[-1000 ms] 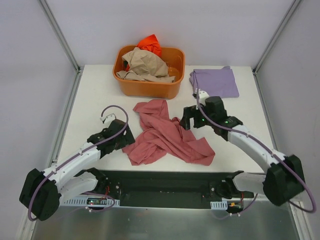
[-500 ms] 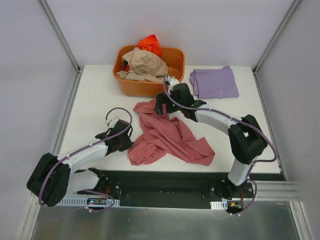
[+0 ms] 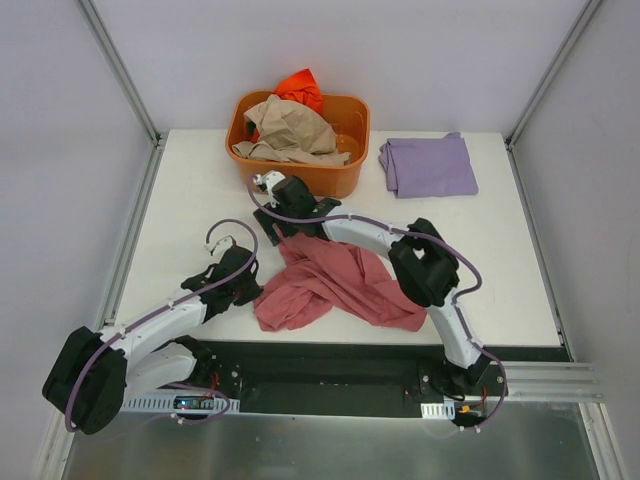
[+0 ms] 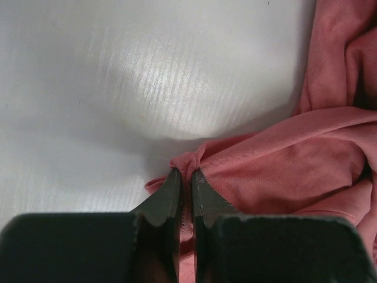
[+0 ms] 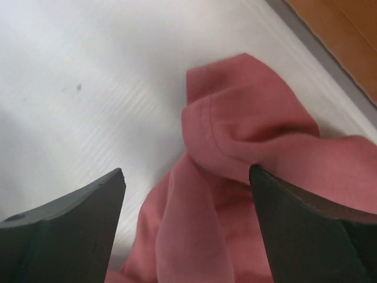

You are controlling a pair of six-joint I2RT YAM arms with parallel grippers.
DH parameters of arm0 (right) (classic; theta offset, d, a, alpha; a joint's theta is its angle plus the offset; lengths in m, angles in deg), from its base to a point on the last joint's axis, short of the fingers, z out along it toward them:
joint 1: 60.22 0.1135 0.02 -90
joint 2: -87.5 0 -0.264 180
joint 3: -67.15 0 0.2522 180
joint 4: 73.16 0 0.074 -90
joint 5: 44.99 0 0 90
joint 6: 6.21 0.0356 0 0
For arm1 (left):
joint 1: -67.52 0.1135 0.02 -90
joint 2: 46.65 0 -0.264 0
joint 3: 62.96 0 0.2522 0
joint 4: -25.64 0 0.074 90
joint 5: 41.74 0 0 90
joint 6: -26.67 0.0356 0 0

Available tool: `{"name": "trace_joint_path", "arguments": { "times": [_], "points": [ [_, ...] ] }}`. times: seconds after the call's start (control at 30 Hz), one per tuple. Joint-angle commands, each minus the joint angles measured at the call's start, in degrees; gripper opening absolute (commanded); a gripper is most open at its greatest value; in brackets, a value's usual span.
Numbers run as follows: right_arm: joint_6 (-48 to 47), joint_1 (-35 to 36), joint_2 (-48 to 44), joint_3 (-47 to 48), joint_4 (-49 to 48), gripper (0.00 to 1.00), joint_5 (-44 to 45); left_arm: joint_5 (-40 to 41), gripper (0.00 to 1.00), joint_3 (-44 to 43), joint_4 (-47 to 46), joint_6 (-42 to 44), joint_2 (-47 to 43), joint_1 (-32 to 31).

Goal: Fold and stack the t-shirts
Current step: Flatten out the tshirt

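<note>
One change: right fingers (image 5: 65, 224) swung left, spread over rose-red t-shirt (image 5: 247, 130) corner.

Count for your cell: 4 shirts, 1 tub, 2 grippers.
You've got 1 rose-red shirt (image 3: 335, 280), 1 lavender shirt (image 3: 430, 165), 1 tan shirt (image 3: 292, 130), 1 orange shirt (image 3: 300, 88); 1 tub (image 3: 342, 178); L gripper (image 4: 184, 172), R gripper (image 5: 185, 174).

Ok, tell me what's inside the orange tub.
A crumpled tan t-shirt fills the orange tub, with a bright orange t-shirt poking up behind. Anything underneath them is covered.
</note>
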Motion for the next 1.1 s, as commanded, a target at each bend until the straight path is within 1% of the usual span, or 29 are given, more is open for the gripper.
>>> {"name": "trace_joint_path", "arguments": {
  "times": [0.0,0.03,0.07,0.17,0.2,0.27,0.33,0.43,0.5,0.57,0.63,0.7,0.83,0.87,0.93,1.0,1.07],
  "points": [
    [-2.2,0.9,7.1,11.6,10.1,0.83,13.3,2.3,0.0,0.9,0.1,1.5,-1.6,0.7],
    [-1.7,1.1,8.6,13.5,11.0,0.76,15.2,2.4,0.0,1.1,0.1,1.6,-1.8,0.7],
    [-1.1,1.3,9.6,14.4,11.1,0.67,17.8,2.4,0.0,1.1,0.1,1.7,-2.0,0.7],
    [1.9,1.4,9.1,14.2,9.6,0.35,23.2,3.0,0.0,1.2,0.1,2.3,-3.0,0.7],
    [3.3,1.4,7.9,12.9,8.6,0.26,24.1,3.5,0.0,1.0,0.1,2.5,-3.6,0.7],
    [4.3,1.4,4.1,9.2,5.2,0.2,23.3,4.7,0.0,0.8,0.2,3.4,-5.1,0.7],
    [5.1,1.7,-0.9,4.5,1.9,0.17,22.9,6.4,0.0,-0.2,0.3,4.4,-6.6,0.7],
    [5.8,1.8,-10.2,-2.6,-0.4,0.14,24.0,8.9,0.0,-1.6,0.6,5.2,-9.6,0.7],
    [5.8,1.7,-18.8,-8.0,-2.3,0.11,27.3,11.5,0.0,-2.6,1.2,6.0,-11.7,0.7],
    [3.7,1.5,-25.8,-14.3,-4.4,0.09,32.0,14.6,0.0,-4.2,2.4,6.1,-14.5,0.7],
    [1.2,0.6,-31.8,-18.1,-4.8,0.09,36.2,17.7,0.0,-5.6,2.6,6.9,-17.4,0.7],
    [-0.7,-0.9,-37.5,-20.9,-4.7,0.09,37.5,19.6,0.0,-8.2,2.6,8.3,-19.6,0.7],
    [-2.9,-5.6,-48.5,-23.0,-4.4,0.08,35.8,21.9,0.0,-15.7,2.0,12.9,-21.1,0.7],
    [-3.6,-6.5,-50.6,-23.0,-4.4,0.03,35.9,22.6,0.0,-17.4,1.5,14.2,-21.5,0.7],
    [-6.3,-8.9,-54.9,-22.4,-4.3,0.01,35.8,23.4,0.0,-20.2,-0.2,17.1,-22.3,0.7],
    [-8.6,-10.5,-58.9,-21.2,-4.1,0.01,34.5,22.9,0.0,-22.7,-2.8,20.4,-23.2,0.7],
    [-11.0,-11.6,-62.3,-18.8,-2.9,0.01,32.5,20.3,0.0,-25.4,-5.8,24.3,-24.0,0.7]
  ]
}}
